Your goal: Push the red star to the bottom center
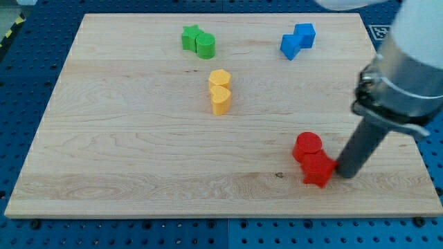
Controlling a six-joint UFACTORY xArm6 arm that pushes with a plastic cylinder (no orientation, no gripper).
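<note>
The red star (319, 170) lies on the wooden board (138, 152) at the lower right, touching a red round block (306, 146) just above and left of it. My tip (343, 172) stands right at the star's right side, touching or nearly touching it. The dark rod rises from there up to the view's right.
A yellow heart (220, 100) and a yellow hexagonal block (219, 78) sit together at centre top. A green star (190, 37) and a green round block (205, 45) sit at the upper left. Two blue blocks (297, 40) sit at the upper right. The arm's body (412, 62) overhangs the right edge.
</note>
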